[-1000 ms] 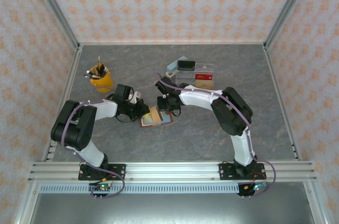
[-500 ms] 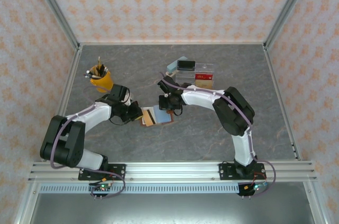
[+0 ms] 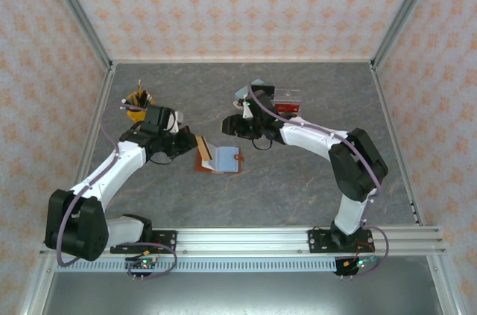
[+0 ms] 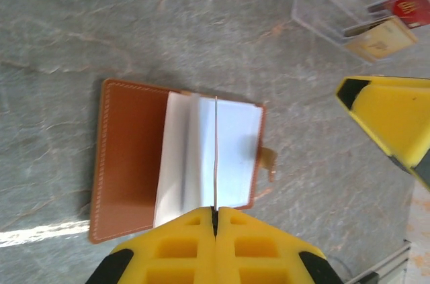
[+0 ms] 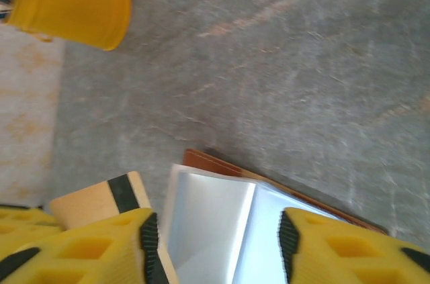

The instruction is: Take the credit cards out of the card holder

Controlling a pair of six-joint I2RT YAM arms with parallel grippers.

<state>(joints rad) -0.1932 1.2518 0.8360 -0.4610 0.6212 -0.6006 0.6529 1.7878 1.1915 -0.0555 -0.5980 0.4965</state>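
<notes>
The card holder (image 3: 226, 159) lies open on the table, brown cover (image 4: 131, 156) to one side and light blue pockets (image 5: 222, 223) facing up. My left gripper (image 3: 188, 144) hangs just left of it, shut on a tan credit card (image 3: 200, 145). In the left wrist view that card (image 4: 216, 156) shows edge-on, rising from the left gripper (image 4: 216, 211) over the wallet. Its black stripe shows in the right wrist view (image 5: 124, 193). My right gripper (image 3: 227, 126) sits behind the wallet; its jaws (image 5: 218, 237) stand open with nothing between them.
A clear acrylic organiser (image 3: 287, 103) with a red and a tan card (image 4: 386, 35) stands at the back, a black box (image 3: 261, 90) and a light blue block (image 3: 244, 93) beside it. A yellow pen cup (image 3: 138, 112) stands behind the left arm.
The left gripper has drawn the tan card out of the wallet and pulled back to the left. The right gripper has let go, opened and lifted away toward the back.
</notes>
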